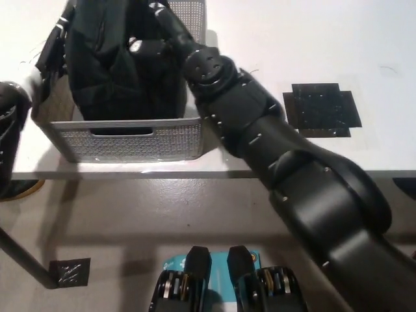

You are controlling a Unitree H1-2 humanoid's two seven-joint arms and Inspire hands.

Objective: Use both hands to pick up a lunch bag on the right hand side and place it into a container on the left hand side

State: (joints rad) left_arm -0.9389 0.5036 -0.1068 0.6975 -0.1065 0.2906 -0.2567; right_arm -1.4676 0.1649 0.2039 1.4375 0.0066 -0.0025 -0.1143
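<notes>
Right hand point(151, 49), the black one, is pressed against the right side of the black lunch bag point(110, 65), with its fingers point(168, 26) wide open. Its thick black arm point(273, 149) comes up from the bottom right and crosses over the right rim of the container point(130, 138).

The lunch bag sits down inside the container, a gray mesh basket with a handle slot in its front wall. The bag's top sticks up above the rim.

The container stands on the white tabletop point(312, 45), close to the front edge, on the robot's left side.

Only a bit of the left arm point(10, 136) shows at the left edge. The white left hand is wide open.

A black square mat point(322, 109) lies flat on the tabletop to the right, well apart from the container.
</notes>
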